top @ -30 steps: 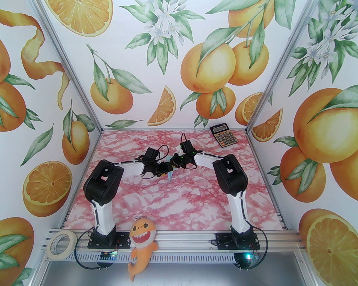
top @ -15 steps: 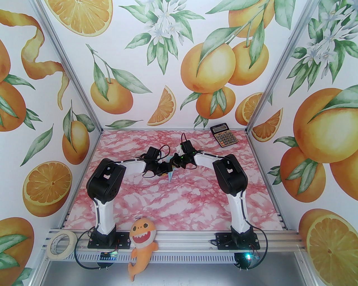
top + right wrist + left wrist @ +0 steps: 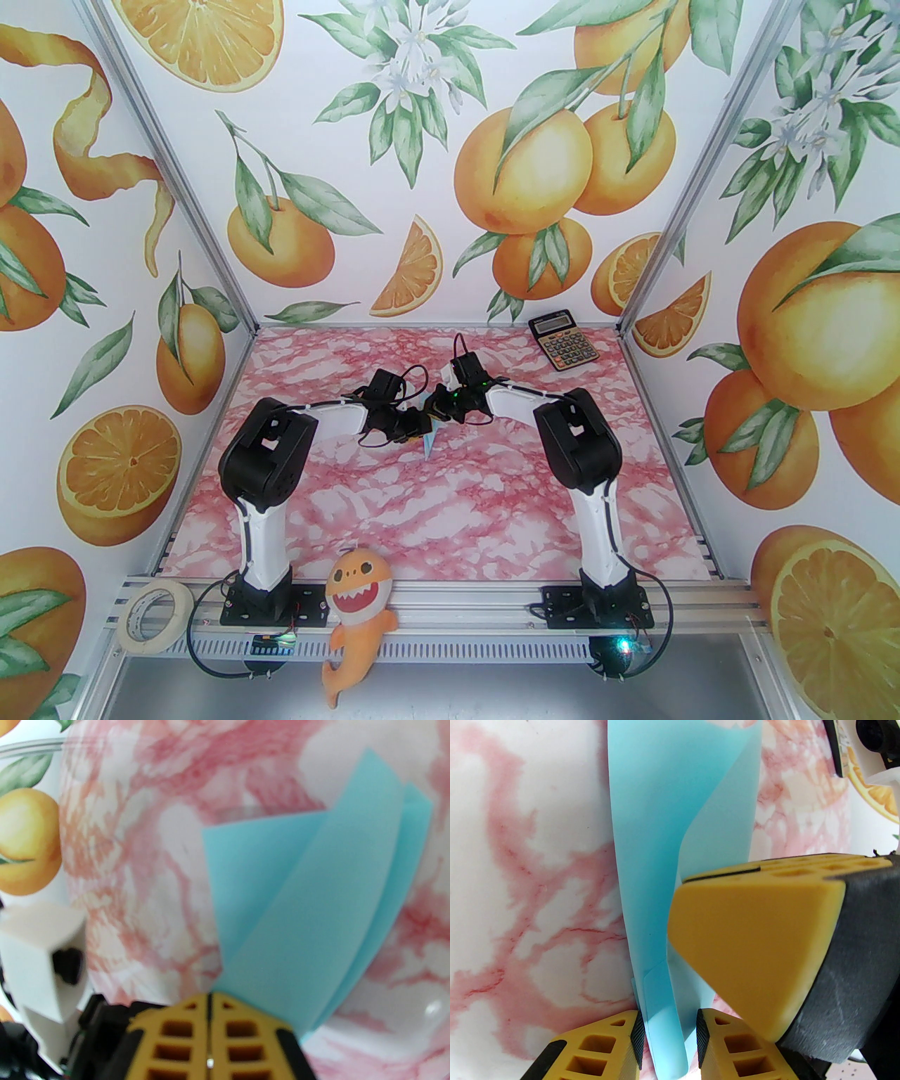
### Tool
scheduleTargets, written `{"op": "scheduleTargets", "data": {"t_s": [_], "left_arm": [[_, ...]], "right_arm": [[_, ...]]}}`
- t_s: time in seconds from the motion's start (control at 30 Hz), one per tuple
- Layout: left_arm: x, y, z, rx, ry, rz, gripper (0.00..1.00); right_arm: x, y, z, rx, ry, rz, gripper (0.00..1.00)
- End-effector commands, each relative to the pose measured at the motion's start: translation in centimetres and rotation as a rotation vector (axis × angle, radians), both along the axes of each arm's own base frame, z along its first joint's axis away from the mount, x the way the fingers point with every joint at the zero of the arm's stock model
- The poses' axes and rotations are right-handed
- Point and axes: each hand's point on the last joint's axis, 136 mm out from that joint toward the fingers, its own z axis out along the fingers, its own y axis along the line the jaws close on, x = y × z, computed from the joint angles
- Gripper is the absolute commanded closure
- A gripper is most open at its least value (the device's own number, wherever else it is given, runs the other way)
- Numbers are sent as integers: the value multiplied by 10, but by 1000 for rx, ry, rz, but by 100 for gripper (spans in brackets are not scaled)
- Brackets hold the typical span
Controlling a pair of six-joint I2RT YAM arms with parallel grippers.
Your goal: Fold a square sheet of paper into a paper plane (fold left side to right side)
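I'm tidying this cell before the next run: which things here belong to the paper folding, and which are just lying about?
In use:
blue sheet of paper, partly folded
right gripper, shut on it
left gripper, open around it

Lying about:
calculator, far right corner of the table
roll of tape, on the front rail
orange plush shark, on the front rail

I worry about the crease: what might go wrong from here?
The left gripper straddles the folded paper, whose layers bow apart; closing could set a crooked crease. The right gripper, shut on its edge, might let it slip or tear if the grippers pull apart.
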Motion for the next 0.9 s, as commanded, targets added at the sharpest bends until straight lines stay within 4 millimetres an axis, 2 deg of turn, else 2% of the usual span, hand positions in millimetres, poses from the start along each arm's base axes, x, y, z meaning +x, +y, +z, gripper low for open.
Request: {"op": "scheduleTargets", "data": {"t_s": [0.0,0.2,0.27,0.87], "left_arm": [[-1,-12,-5,-4,-10,-31,68],[-3,-13,-6,-7,-6,-34,69],[-2,-13,-5,-7,-7,-34,74],[-5,-13,-11,1,5,-35,74]], "right_arm": [[8,2,-7,-22,0,-29,96],[10,-1,-10,-34,4,-47,97],[10,-1,-10,-34,2,-48,97],[12,-3,-14,-46,8,-62,96]]}}
